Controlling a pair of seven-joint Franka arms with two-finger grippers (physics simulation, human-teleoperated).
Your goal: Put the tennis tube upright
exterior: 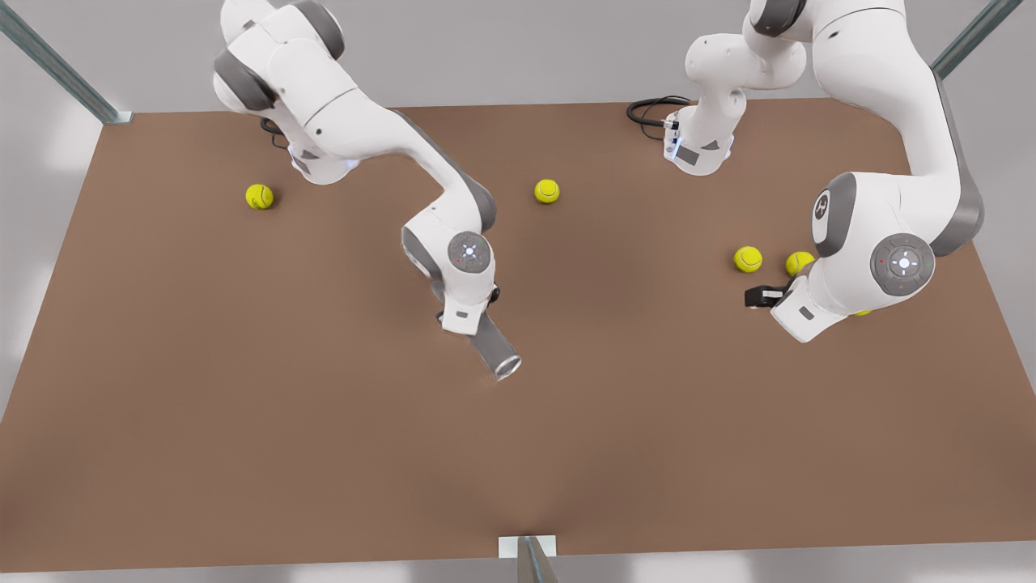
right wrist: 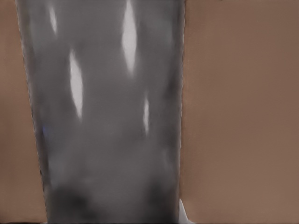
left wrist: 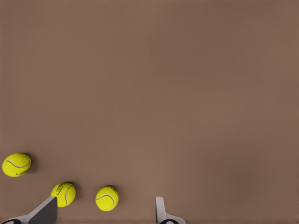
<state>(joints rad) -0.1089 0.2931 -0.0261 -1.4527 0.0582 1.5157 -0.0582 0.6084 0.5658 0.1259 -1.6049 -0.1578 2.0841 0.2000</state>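
Brown tabletop [exterior: 243,421] carries everything, with grey floor beyond its edges. We find the tennis tube [exterior: 495,350] near the table's middle, tilted, its silvery rim pointing toward the near edge. The right gripper [exterior: 477,324] is at the tube's upper end; in the right wrist view the tube [right wrist: 107,116] sits tight against the camera with one fingertip [right wrist: 183,212] beside it. We cannot tell whether the jaws are clamped on it.

The left gripper [exterior: 759,297] hangs over the table's right side in the front view, jaws spread wide and holding nothing; its two fingers [left wrist: 161,210] frame two of the three tennis balls [left wrist: 107,198] that lie close by it. Two further balls [exterior: 547,191] rest toward the far edge, well apart, one [exterior: 260,197] near the far left corner.
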